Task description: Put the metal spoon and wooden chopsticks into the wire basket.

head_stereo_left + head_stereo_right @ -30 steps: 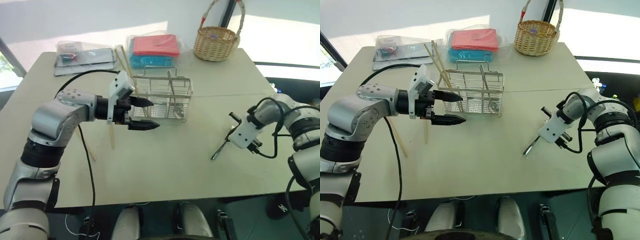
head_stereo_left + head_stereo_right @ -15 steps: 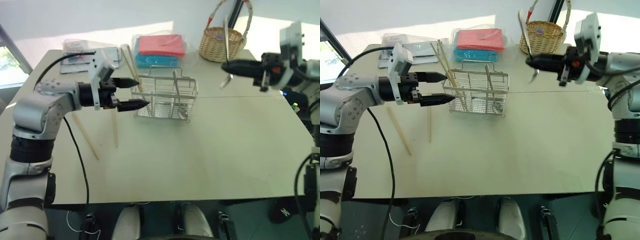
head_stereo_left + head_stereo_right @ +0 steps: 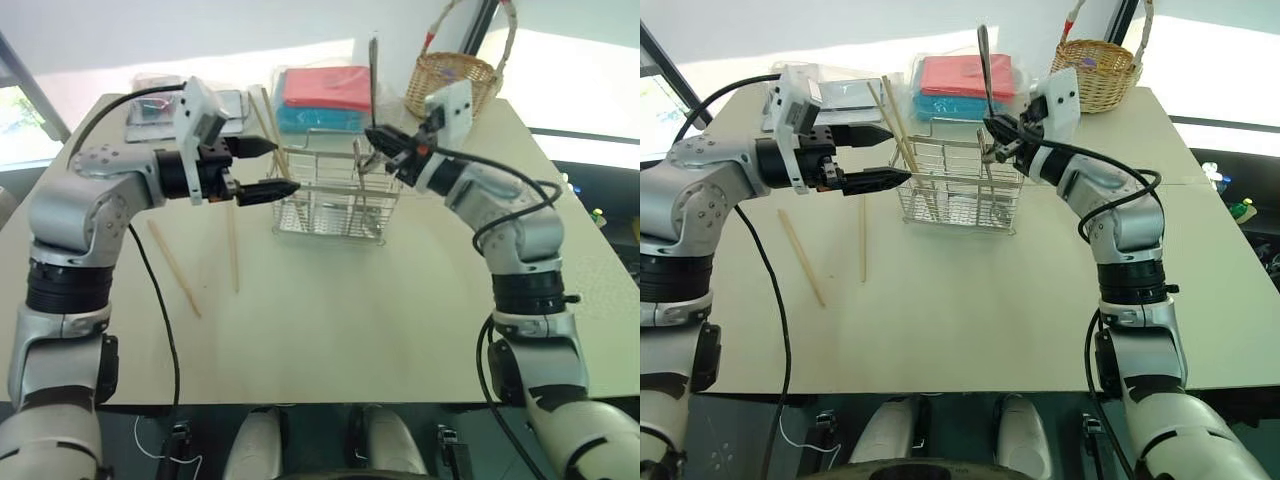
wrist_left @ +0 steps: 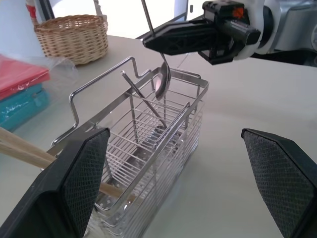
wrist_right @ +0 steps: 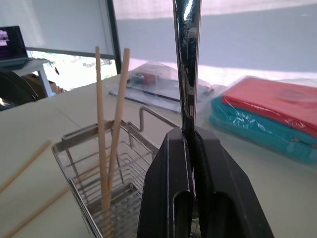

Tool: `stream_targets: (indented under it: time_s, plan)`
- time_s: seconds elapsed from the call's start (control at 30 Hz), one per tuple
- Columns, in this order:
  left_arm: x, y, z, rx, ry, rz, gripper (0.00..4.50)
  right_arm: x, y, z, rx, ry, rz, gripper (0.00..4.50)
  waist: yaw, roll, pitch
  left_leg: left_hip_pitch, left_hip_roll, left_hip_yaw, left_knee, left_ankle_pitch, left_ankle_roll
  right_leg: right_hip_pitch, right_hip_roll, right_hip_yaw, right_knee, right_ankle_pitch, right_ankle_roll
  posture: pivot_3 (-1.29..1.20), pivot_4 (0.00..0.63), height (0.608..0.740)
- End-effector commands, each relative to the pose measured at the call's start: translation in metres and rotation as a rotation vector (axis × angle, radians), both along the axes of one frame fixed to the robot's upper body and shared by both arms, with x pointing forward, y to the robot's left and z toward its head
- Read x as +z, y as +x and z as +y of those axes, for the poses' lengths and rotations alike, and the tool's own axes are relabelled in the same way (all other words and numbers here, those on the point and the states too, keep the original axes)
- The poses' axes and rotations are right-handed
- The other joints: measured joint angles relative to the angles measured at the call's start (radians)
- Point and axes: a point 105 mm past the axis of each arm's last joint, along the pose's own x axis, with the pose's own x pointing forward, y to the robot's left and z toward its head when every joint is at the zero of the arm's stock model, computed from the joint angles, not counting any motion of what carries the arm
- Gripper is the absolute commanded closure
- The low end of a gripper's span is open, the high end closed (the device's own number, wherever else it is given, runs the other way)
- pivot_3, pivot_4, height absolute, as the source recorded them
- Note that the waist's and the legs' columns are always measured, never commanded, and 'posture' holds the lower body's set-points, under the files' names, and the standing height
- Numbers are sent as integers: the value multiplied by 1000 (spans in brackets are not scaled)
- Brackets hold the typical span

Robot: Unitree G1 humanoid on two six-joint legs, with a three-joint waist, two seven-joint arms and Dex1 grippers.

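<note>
The wire basket (image 3: 335, 200) stands mid-table. My right gripper (image 3: 372, 136) is shut on the metal spoon (image 3: 983, 55), which stands upright with its handle up. Its bowl (image 4: 162, 84) hangs just above the basket's right end. Two wooden chopsticks (image 3: 268, 120) lean inside the basket's left end. Two more chopsticks lie flat on the table to its left, one long (image 3: 175, 268) and one nearer the basket (image 3: 233, 245). My left gripper (image 3: 283, 166) is open and empty, level with the basket's left side, fingertips close to the leaning sticks. Another thin metal utensil (image 4: 143, 96) leans inside the basket.
A round wicker basket (image 3: 455, 85) sits at the back right. Red and teal packages (image 3: 325, 100) lie behind the wire basket, and a clear plastic bag (image 3: 825, 95) lies at the back left. The table (image 3: 400, 320) reaches toward me in front of the basket.
My right arm rose from low over the right part of the table and swung left to above the wire basket, turning the spoon upright with its bowl down. My left gripper rose slightly and stays open.
</note>
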Motion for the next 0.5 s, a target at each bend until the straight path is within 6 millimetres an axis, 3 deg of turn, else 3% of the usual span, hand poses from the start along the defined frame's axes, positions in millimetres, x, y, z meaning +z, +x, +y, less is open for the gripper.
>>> stream_targets:
  time_s: [0.03, 0.13, 0.27, 0.4, 0.5]
  plan:
    - [21, -1, 6, 25, -9, -82, 0, 13, -9, 3, 17, 13, -55, 4158, -3, 0, 0, 0, 0, 0, 0, 0, 0, 0, 0, 0, 0, 0, 0, 0, 150, 703]
    - [21, -1, 7, 35, -10, -86, 0, 7, -12, 5, 27, 6, -45, 3031, -7, 0, 0, 1, 1, 0, -1, 0, 0, 0, 1, 0, 1, 0, 0, 0, 150, 703]
    - [20, 0, 9, 48, -10, -86, 0, 10, -14, 4, 8, -12, -71, 1075, -16, 0, 0, 1, 1, 0, -1, 0, 0, 0, 1, 0, 2, 0, 0, 0, 150, 703]
    - [22, 2, 13, 75, -21, -96, 0, 27, -17, 0, 7, -3, -120, 1075, -21, 0, 0, 1, 1, -1, -1, 0, 0, 0, 1, 0, 2, 0, 0, 0, 150, 703]
    - [32, 4, 22, 135, -61, -120, 0, 54, -25, -7, 35, 25, -194, 1075, -22, 0, 0, 1, 1, -1, -1, 0, 0, -1, 1, 0, 2, 0, 0, 0, 150, 703]
